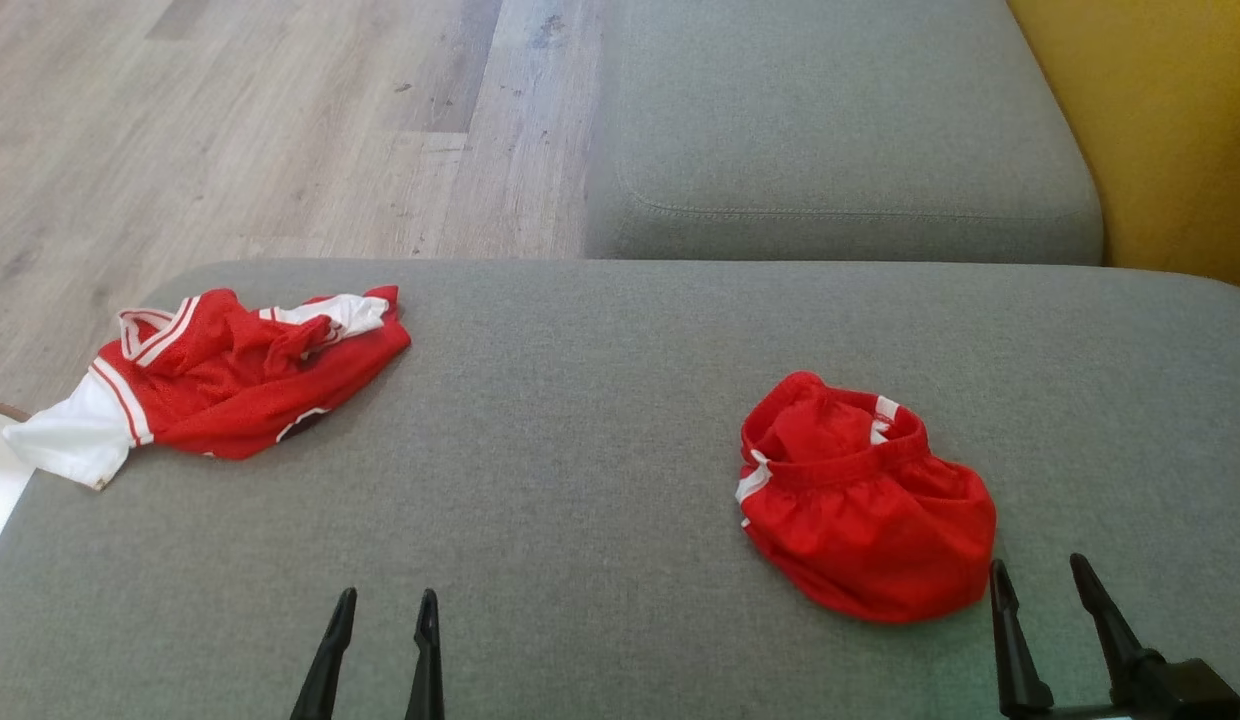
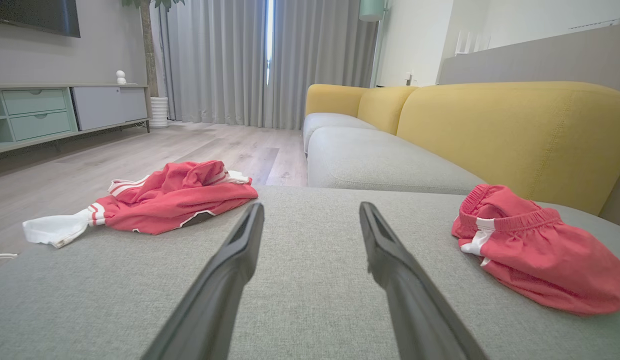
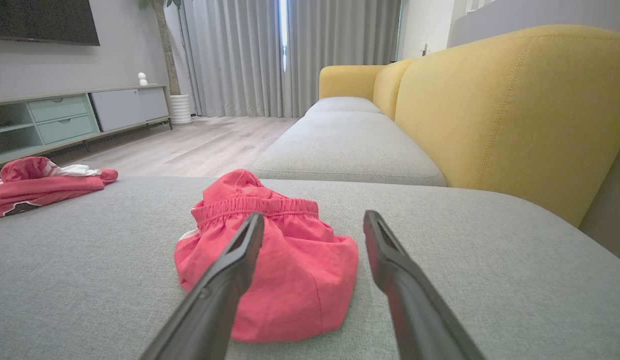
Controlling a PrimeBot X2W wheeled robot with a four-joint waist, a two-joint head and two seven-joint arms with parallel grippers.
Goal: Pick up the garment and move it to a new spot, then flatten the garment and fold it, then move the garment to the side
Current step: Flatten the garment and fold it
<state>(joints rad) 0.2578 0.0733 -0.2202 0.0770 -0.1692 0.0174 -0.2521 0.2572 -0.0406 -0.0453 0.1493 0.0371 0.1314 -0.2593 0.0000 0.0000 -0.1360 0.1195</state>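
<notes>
**A:** Which step is this?

**B:** The very first, I'd say: the pick-up isn't started. The left gripper (image 1: 388, 595) is hanging released and empty over the near edge of the grey sofa seat (image 1: 580, 400). The right gripper (image 1: 1038, 562) is spread wide too, holding nothing.

**A:** Where's the garment lying?

**B:** Two are lying there. The red shorts (image 1: 865, 500) are sitting bunched just ahead of the right gripper, apart from it. The red-and-white jersey (image 1: 230, 380) is lying crumpled at the seat's left edge, well apart.

**A:** Which is the target?

**B:** Can't tell. I'm guessing the shorts, being nearest.

**A:** Next move?

**B:** Probably reaching forward and down, pinching the waistband or a raised fold, then lifting it clear.
</notes>
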